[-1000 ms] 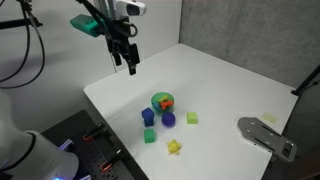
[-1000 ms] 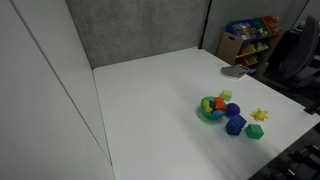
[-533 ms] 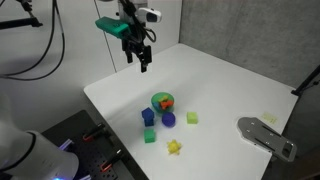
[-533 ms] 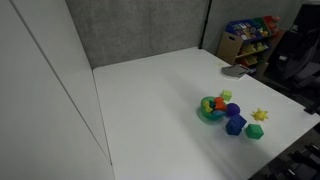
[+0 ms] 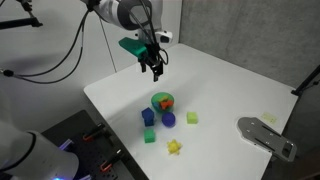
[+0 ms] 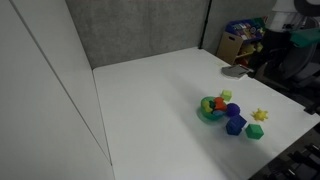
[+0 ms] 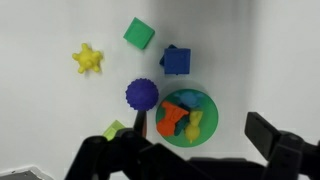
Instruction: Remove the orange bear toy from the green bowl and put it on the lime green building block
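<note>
The green bowl holds the orange bear toy beside a yellow toy and a blue piece. The bowl shows in both exterior views, with the bear inside it. The lime green building block sits on the table close to the bowl. In the wrist view it is partly hidden by a finger. My gripper is open and empty, high above the table near the bowl.
A purple ball, a blue block, a dark green block and a yellow star toy lie around the bowl. A grey metal piece sits at the table's edge. Toy shelves stand behind.
My gripper has moved across the table toward the bowl. The toys and blocks have not moved.
</note>
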You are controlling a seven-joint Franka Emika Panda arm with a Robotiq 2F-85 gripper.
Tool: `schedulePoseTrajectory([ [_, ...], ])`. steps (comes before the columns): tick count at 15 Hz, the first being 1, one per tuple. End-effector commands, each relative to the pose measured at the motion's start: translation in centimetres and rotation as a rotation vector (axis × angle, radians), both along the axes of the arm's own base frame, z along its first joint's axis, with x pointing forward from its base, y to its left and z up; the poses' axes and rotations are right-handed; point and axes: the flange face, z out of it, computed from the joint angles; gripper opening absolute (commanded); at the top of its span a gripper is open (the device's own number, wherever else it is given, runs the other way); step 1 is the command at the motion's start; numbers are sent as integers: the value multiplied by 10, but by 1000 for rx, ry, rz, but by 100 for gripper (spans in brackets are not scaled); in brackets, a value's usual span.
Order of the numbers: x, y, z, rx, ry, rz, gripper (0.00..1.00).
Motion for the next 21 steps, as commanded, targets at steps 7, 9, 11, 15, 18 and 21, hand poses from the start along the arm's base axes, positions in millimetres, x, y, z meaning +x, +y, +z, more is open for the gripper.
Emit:
schedulePoseTrajectory([
  [7, 62, 7, -93, -27, -43, -136, 100],
  [9, 73, 4, -109, -37, -42, -156, 100],
  [11, 82, -2, -126, -56, -30, -158, 100],
  [15, 97, -13, -156, -77, 6, -168, 100],
  [18, 101, -17, -164, -87, 52, -180, 100],
  [21, 95, -18, -171, -65, 45, -165, 100],
])
